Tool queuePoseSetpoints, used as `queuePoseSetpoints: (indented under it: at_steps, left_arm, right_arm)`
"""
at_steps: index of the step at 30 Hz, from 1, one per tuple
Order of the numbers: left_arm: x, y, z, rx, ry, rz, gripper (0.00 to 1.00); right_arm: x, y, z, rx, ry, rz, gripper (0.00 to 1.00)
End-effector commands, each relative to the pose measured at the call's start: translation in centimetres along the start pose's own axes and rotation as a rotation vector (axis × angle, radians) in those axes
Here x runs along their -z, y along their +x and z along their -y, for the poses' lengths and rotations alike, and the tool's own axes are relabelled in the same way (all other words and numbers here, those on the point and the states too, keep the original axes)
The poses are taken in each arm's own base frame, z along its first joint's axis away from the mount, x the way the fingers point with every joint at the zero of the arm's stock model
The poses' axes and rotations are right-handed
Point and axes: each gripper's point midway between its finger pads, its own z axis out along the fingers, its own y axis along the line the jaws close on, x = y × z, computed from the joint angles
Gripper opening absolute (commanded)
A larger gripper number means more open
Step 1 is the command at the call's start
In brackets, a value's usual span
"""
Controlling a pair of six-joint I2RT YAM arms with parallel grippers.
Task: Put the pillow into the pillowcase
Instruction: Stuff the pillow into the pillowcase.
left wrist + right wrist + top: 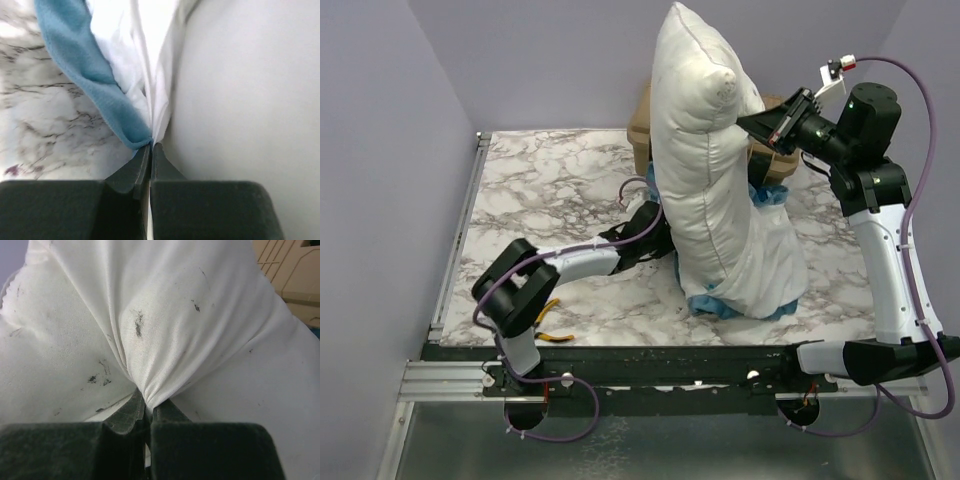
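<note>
Nearest, the left tool (151, 146) is clamped on the pillowcase (95, 85) hem, pinching blue frill and white lining low beside the pillow (700, 140). The pillow stands on end on the marble worktop (550, 190), its foot inside the case. Higher up, the right tool (148, 404) is clamped on a pucker of pillow fabric. I judge the step to be sheathing. The next move calls for drawing the hem upward with the pillow held upright. No writing is legible, even on the plastic case (642, 128) behind.
</note>
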Motion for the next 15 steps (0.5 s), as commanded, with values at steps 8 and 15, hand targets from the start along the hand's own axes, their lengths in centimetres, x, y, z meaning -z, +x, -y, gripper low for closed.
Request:
queuePoseSetpoints:
  at_steps: [8,15]
  left_arm:
    - [9.7,-6.0,-3.2,-0.216,-0.238,0.151,0.61]
    - [8.0,-3.7,-6.0,-0.168,-0.173,-0.023,0.60]
  right_arm:
    - [1.1,-1.4,-0.6,0.059,-0.018,0.078,0.00]
    - [0.8,-1.2,-0.4,0.050,-0.023,0.066,0.00]
